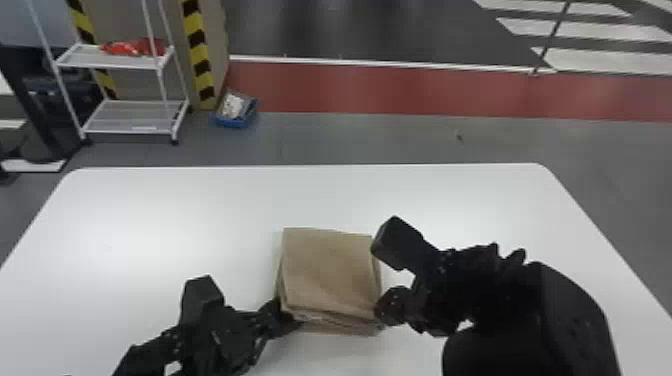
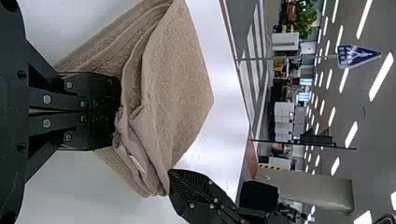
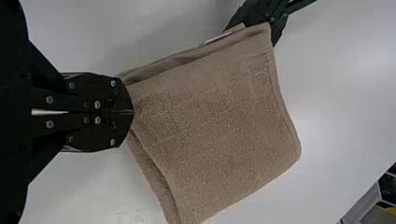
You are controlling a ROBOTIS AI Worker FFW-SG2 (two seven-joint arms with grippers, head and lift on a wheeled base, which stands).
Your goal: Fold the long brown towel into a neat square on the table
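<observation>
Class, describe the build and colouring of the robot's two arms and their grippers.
Both arms are black. The left arm has angular, blocky parts; the right arm also has a smooth, rounded housing. The left gripper and right gripper have flat black fingers dotted with silvery screw heads.

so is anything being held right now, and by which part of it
The towel, it seems: the left end effector is shut at its near left corner, the right end effector at its near right corner.
</observation>
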